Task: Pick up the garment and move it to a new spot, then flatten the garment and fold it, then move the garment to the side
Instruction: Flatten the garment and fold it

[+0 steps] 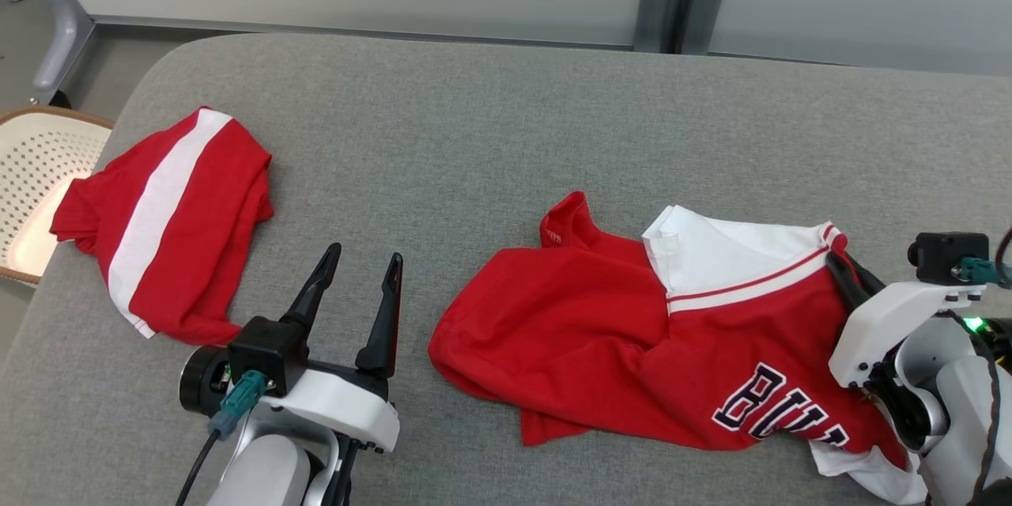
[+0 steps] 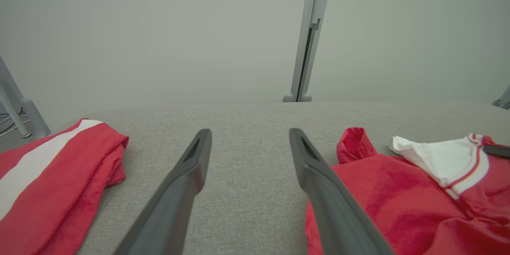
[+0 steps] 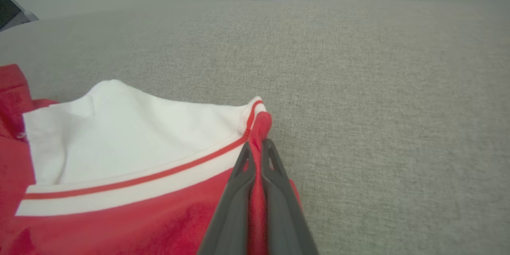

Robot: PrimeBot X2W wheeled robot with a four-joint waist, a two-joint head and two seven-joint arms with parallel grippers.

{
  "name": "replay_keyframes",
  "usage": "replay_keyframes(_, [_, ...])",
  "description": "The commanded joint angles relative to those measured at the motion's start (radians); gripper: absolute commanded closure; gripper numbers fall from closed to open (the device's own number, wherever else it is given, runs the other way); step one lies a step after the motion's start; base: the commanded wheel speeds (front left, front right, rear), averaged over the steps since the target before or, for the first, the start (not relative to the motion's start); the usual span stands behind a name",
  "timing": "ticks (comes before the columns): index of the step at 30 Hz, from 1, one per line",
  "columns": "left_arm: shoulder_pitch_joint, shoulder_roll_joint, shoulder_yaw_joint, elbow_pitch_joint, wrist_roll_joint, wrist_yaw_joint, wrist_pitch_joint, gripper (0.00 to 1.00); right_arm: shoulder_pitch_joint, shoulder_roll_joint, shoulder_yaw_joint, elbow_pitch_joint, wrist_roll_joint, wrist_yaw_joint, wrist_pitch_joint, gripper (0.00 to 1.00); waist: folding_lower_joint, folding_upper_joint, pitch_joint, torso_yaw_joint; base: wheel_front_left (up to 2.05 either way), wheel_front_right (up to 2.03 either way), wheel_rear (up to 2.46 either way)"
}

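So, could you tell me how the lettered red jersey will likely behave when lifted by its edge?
Probably floppy: the jersey lies in soft rumpled folds. Pinched at one corner by the right tool, it would likely dangle and unfurl rather than rise whole. It looks thin, so probably light, though it may drag on the grey fabric surface.

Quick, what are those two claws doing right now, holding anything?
Left gripper: open, holding nothing.
Right gripper: shut on the edge of the red and white lettered jersey.
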Motion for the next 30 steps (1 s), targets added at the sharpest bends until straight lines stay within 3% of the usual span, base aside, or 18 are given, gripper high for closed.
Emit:
replay_keyframes(1, [0.012,0.003,0.008,0.002,0.009,-0.007,-0.003,0.0,0.025,-0.008,-0.013,-0.04,0.009,-0.002,-0.026,1.0,0.0,0.0,-0.014,-0.019,0.0,0.0,0.0])
replay_keyframes(7, [0.03,0.002,0.022,0.005,0.02,-0.009,-0.003,0.0,0.175,-0.016,-0.134,-0.201,0.004,-0.002,-0.072,1.0,0.0,0.0,-0.034,-0.044,0.0,0.0,0.0])
replay_keyframes(14, [0.048,0.004,0.03,0.006,0.025,-0.017,-0.003,0.0,0.437,0.09,-0.325,-0.36,-0.038,-0.002,-0.043,1.0,0.0,0.0,-0.047,-0.055,0.0,0.0,0.0])
replay_keyframes(18, [0.055,0.006,0.036,0.01,0.026,-0.015,-0.003,0.0,0.532,0.158,-0.34,-0.371,-0.056,-0.001,-0.034,1.0,0.0,0.0,-0.053,-0.059,0.0,0.0,0.0])
replay_keyframes(24, [0.062,0.01,0.038,0.018,0.026,-0.016,-0.003,0.0,0.583,0.204,-0.308,-0.334,-0.059,-0.001,-0.045,1.0,0.0,0.0,-0.062,-0.059,0.0,0.0,0.0])
replay_keyframes(25, [0.064,0.011,0.039,0.02,0.026,-0.015,-0.003,0.0,0.586,0.209,-0.304,-0.325,-0.06,-0.001,-0.048,0.62,0.0,0.0,-0.065,-0.06,0.0,0.0,0.0])
replay_keyframes(26, [0.066,0.011,0.039,0.021,0.025,-0.014,-0.003,0.0,0.589,0.211,-0.301,-0.316,-0.066,-0.001,-0.052,0.36,0.0,0.0,-0.069,-0.06,0.0,0.0,0.0])
replay_keyframes(27, [0.069,0.013,0.04,0.023,0.024,-0.013,-0.003,0.0,0.584,0.215,-0.306,-0.318,-0.069,-0.001,-0.07,0.0,0.0,0.0,-0.074,-0.062,0.0,0.0,0.0])
replay_keyframes(30, [0.077,0.017,0.042,0.026,0.02,-0.008,-0.003,0.0,0.558,0.214,-0.319,-0.351,-0.09,-0.001,-0.135,0.0,0.0,0.0,-0.09,-0.069,0.0,0.0,0.0])
